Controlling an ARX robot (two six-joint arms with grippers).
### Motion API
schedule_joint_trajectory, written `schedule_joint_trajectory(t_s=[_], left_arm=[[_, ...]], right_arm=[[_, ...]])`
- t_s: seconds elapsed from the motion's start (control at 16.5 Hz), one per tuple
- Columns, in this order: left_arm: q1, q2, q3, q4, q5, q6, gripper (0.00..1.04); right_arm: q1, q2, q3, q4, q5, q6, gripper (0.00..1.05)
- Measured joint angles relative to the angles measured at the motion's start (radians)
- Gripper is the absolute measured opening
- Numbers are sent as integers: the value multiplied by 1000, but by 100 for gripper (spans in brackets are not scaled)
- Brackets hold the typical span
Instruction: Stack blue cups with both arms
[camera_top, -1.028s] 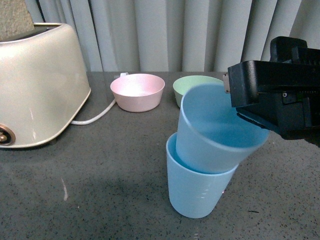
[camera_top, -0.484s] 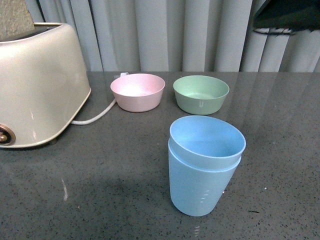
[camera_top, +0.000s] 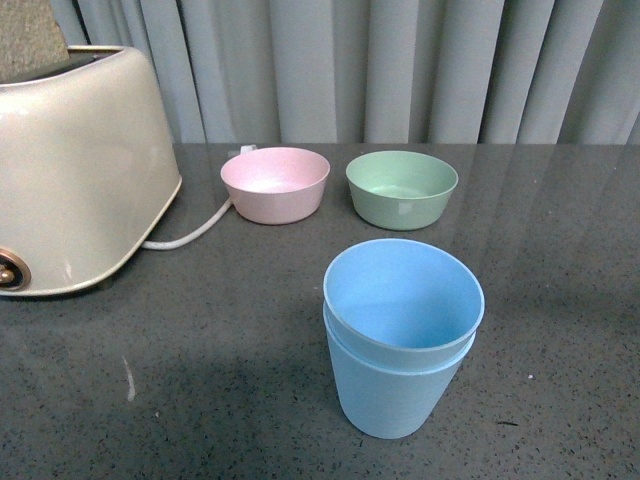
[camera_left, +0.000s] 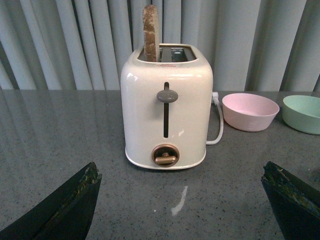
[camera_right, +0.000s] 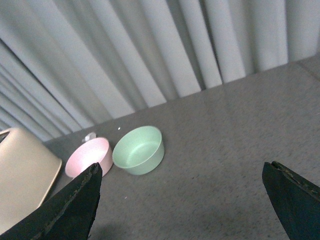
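Two light-blue cups stand nested, one inside the other, upright on the dark grey table in the front view, near its front edge and right of centre. Neither arm shows in the front view. My left gripper is open, its black fingertips wide apart over bare tabletop in front of the toaster. My right gripper is open too, raised above the table with nothing between its fingertips. The cups do not show in either wrist view.
A cream toaster with a slice of bread stands at the left, its white cord trailing right. A pink bowl and a green bowl sit behind the cups. Grey curtains close the back.
The right gripper let go of the tilted upper cup, rose and left the front view. The upper cup dropped into the lower one and now sits level.
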Motion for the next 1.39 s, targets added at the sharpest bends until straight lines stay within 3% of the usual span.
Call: schedule_joint_trajectory(t_s=[0.18, 0.24, 0.3, 0.36, 0.67, 1.15, 1.27, 1.39], left_arm=[[0, 0, 0, 0, 0, 0, 98], [0, 0, 0, 0, 0, 0, 98], [0, 0, 0, 0, 0, 0, 98], [0, 0, 0, 0, 0, 0, 98], [0, 0, 0, 0, 0, 0, 98], [0, 0, 0, 0, 0, 0, 98], [0, 0, 0, 0, 0, 0, 98], [0, 0, 0, 1, 0, 0, 98]], right_arm=[[-6, -185, -154, 82, 104, -100, 98], [-61, -279, -211, 77, 66, -212, 86], [-63, -393, -312, 58, 55, -338, 57], [-63, -427, -340, 46, 55, -357, 44], [-63, -503, -399, 40, 55, -370, 4], [-63, -597, -461, 5, 55, -379, 2], [-63, -703, -470, -127, 55, -380, 2], [-63, -756, -480, -124, 55, -381, 2]])
